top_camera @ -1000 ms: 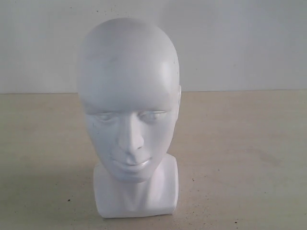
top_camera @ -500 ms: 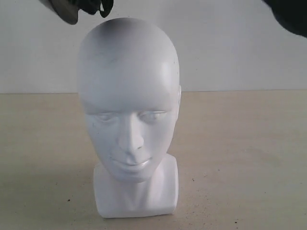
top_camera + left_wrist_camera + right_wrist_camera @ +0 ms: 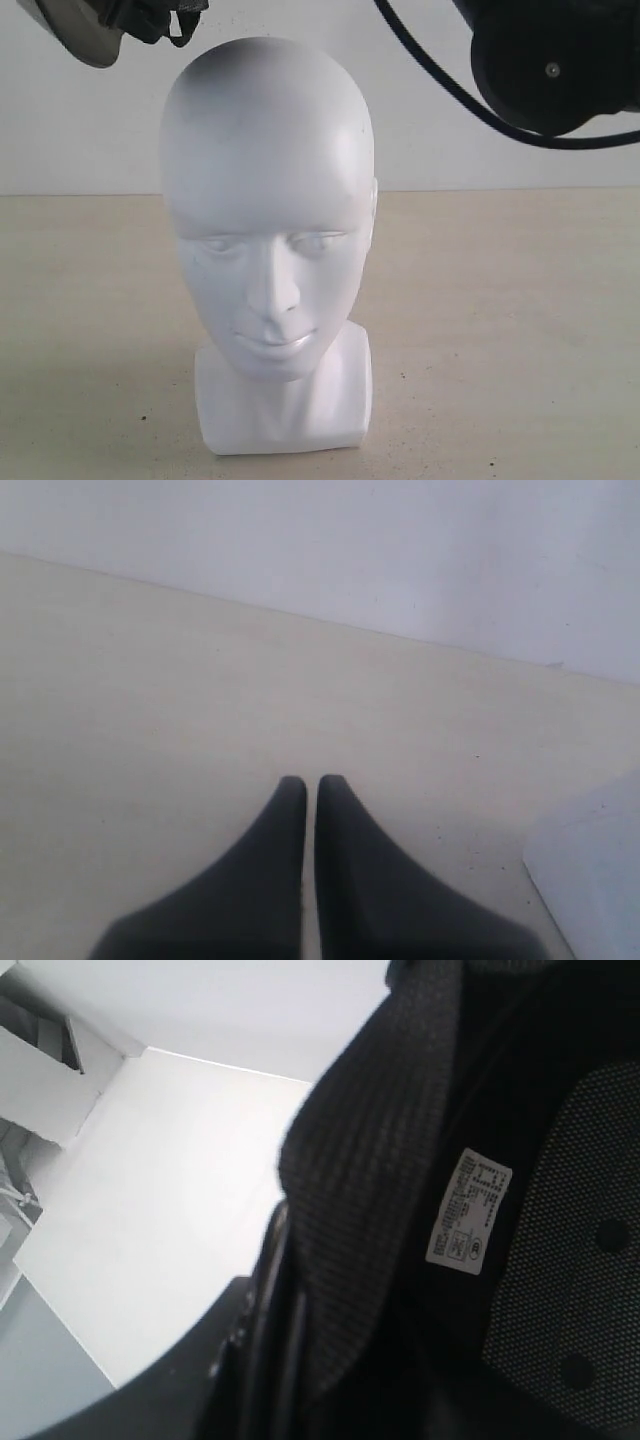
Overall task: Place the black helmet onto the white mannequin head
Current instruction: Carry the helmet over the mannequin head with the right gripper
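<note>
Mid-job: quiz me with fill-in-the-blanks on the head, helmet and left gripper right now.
1. The white mannequin head has a ____ crown; nothing sits on it.
2. The left gripper is ____ and holds nothing.
3. Inside the black helmet sits a ____ label.
4. In the exterior view, its visor shows at the top ____ corner.
Missing: bare; shut; white; left.

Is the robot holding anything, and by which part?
The black helmet, apparently held by the right gripper at its padded rim; the exact grip is hidden. The left gripper is shut on nothing.
</note>
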